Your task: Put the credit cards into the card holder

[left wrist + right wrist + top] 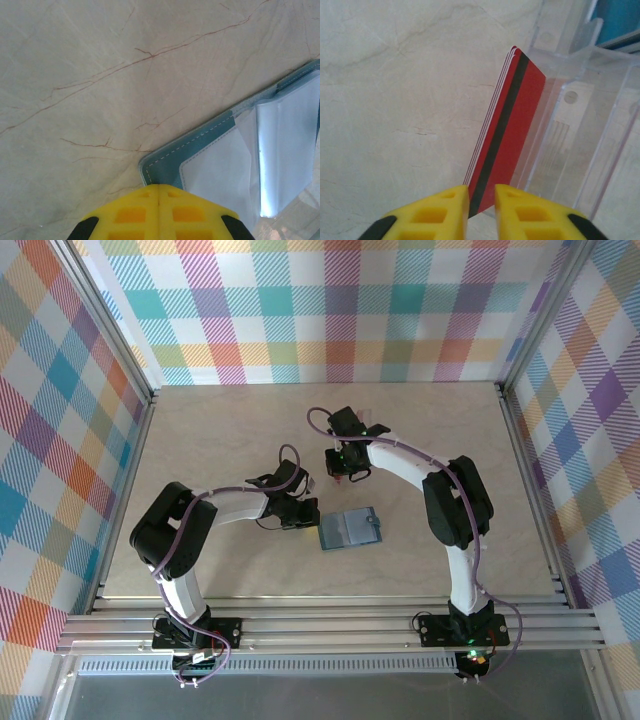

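Cards: stack of thin red plastic credit cards (512,125) with a black stripe, just beside the clear plastic case (580,135).
Holder: soft teal folding card holder (350,528) lies open on the pale marbled desk (100,75), its clear sleeves looking empty.
Right end effector (481,197): open at the stack's near edge.
Left end effector (159,200): jaws pressed together at the holder's corner, seemingly pinning it.
Remaining: lift, carry and insert every card.

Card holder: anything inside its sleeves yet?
The clear sleeves of the open card holder look empty. The shut left tool covers its near part, so nothing can be seen there.
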{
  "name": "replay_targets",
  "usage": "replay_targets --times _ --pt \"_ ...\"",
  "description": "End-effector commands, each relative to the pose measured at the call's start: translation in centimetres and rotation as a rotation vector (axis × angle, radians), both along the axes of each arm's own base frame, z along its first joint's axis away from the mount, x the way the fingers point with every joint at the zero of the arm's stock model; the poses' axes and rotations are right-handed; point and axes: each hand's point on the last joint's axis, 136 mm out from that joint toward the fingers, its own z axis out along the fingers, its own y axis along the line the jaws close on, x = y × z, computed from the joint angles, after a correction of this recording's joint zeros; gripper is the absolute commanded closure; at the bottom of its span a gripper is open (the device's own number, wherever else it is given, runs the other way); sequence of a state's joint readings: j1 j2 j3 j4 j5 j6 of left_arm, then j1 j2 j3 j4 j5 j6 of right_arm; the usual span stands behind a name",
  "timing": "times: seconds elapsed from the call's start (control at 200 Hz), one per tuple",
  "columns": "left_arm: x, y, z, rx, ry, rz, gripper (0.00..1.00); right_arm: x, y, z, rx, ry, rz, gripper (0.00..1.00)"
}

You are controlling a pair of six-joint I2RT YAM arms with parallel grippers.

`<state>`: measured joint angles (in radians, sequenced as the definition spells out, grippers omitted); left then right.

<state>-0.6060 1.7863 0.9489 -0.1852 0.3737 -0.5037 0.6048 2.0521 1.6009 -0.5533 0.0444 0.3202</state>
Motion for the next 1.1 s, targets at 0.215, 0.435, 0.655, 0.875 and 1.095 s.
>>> replay_targets --times 0.215,0.435,0.655,0.875,1.095 --pt "-1.8 1.7 -2.8 0.083 0.081 0.008 1.00 0.5 0.5 0.4 -0.001 0.010 0.012 0.69" --pt "-1.8 1.8 -2.8 0.082 0.083 0.010 1.00 0.5 -0.1 1.0 -0.007 -0.016 -0.013 0.69" --pt "-1.8 1.8 -2.7 0.081 0.081 0.009 1.00 0.5 1.1 0.2 -0.020 0.012 0.023 0.65" --pt "-1.8 1.8 -2.5 0.081 0.077 0.009 1.00 0.6 0.7 -0.9 -0.060 0.024 0.017 0.67" --pt "-1.8 1.9 -2.4 0.081 0.072 0.013 1.00 0.4 0.3 -0.4 -0.073 0.010 0.013 0.83"
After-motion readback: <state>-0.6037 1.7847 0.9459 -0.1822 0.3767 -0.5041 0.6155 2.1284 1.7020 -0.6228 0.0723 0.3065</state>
